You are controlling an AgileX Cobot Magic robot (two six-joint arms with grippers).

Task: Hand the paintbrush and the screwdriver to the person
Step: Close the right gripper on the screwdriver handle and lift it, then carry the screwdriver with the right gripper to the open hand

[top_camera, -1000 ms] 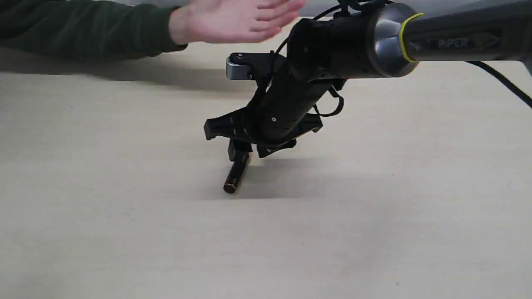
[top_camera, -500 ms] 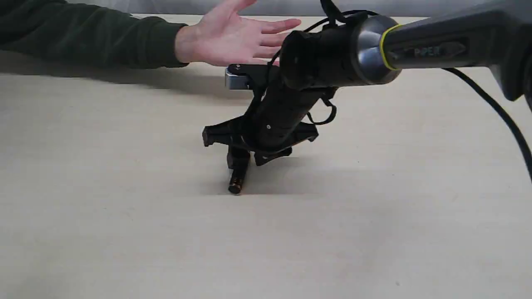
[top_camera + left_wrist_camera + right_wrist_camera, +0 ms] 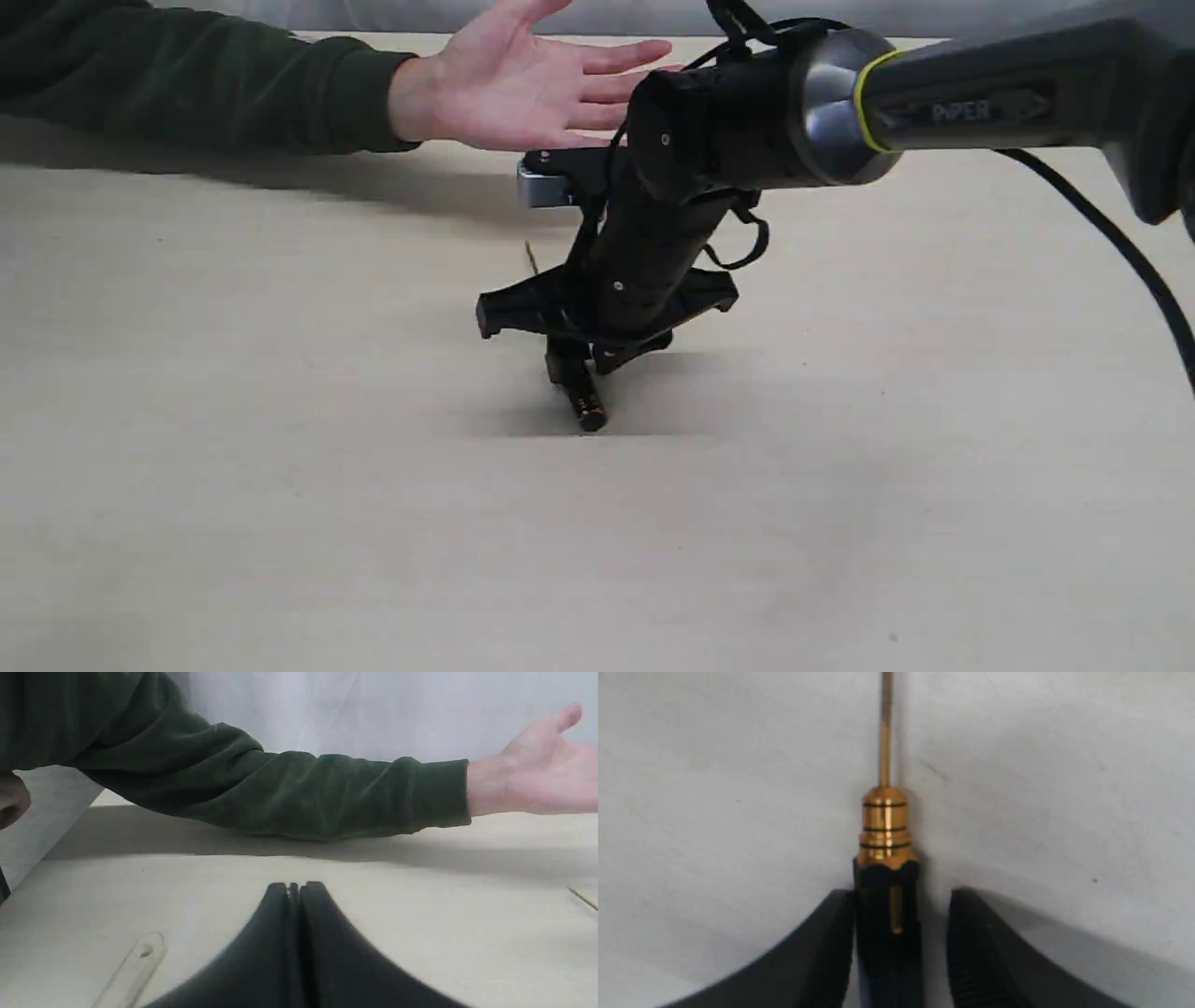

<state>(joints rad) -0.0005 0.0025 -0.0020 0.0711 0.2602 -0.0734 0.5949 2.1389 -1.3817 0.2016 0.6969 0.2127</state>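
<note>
The screwdriver [image 3: 886,826], with a black handle, gold collar and thin shaft, lies on the table between the fingers of my right gripper [image 3: 903,895]. One finger touches the handle and a narrow gap remains at the other, so the jaws are still open. In the exterior view the handle's end [image 3: 588,411] pokes out below the right gripper [image 3: 593,369]. The person's open hand [image 3: 532,84] waits palm up behind the arm. My left gripper [image 3: 294,886] is shut and empty. The paintbrush's wooden handle [image 3: 135,966] lies beside it on the table.
The pale table [image 3: 280,513] stretches wide around the arm. The person's dark green sleeve [image 3: 187,79] rests along the far left edge. A black cable [image 3: 1120,252] trails from the right arm.
The person's hand turned palm up and lowered. My right gripper shifted right and its jaws narrowed around the screwdriver, whose handle end swung to the right on the table.
</note>
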